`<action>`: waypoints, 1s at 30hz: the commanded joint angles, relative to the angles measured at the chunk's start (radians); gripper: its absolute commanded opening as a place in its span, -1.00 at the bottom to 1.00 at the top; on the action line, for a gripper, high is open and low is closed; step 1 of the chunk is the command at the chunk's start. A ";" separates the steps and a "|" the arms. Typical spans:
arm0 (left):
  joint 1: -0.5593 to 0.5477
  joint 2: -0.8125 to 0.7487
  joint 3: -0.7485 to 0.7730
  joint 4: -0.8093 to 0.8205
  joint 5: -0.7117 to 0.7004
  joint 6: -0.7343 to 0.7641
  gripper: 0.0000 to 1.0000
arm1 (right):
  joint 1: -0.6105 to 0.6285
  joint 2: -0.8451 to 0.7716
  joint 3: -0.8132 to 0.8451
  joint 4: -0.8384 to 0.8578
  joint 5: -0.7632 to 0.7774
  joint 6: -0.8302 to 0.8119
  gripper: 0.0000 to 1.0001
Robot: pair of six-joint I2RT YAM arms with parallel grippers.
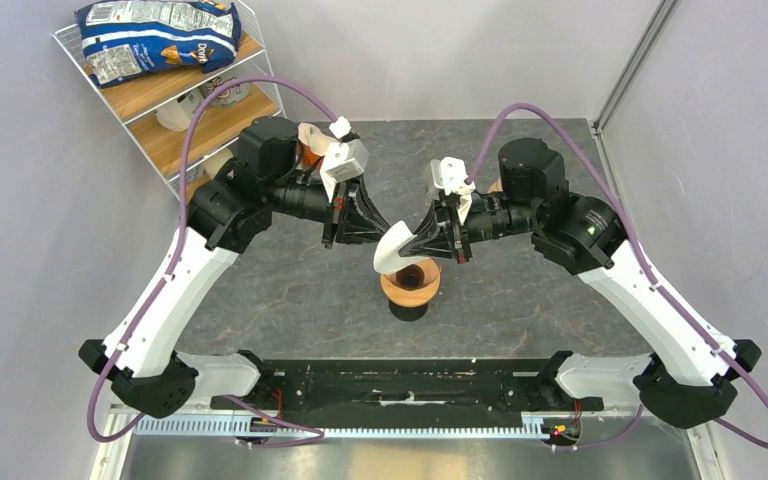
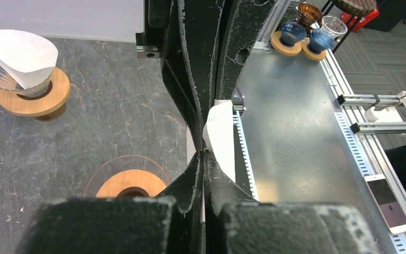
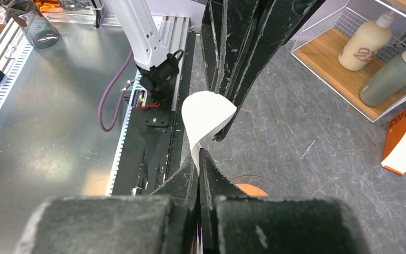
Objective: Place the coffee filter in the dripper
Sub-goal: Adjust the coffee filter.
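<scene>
The coffee filter [image 1: 392, 255] was held up by the right gripper alone, the left gripper's shut fingertips beside it, well above the dripper [image 1: 410, 285] at mid-table. Seating was judged the step in hand. Next, the paper would need to be lowered, centred, into the dripper, then released.

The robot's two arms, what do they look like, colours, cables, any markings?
The left arm and right arm both have white lower links and black joints. A purple cable loops along each. The left gripper and right gripper each have two black tapering fingers, scuffed white at the edges. A small green light shows on the right arm.
</scene>
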 commanded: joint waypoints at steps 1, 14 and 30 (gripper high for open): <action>-0.014 -0.006 -0.003 0.049 -0.016 -0.045 -0.96 | 0.008 0.001 -0.005 0.053 0.007 0.013 -1.00; -0.011 -0.084 -0.036 -0.017 -0.079 0.015 -0.39 | 0.008 -0.090 -0.078 0.050 0.091 -0.037 -1.00; -0.009 -0.165 -0.101 0.076 -0.029 -0.002 -0.10 | 0.008 -0.183 -0.198 0.134 0.001 -0.205 -1.00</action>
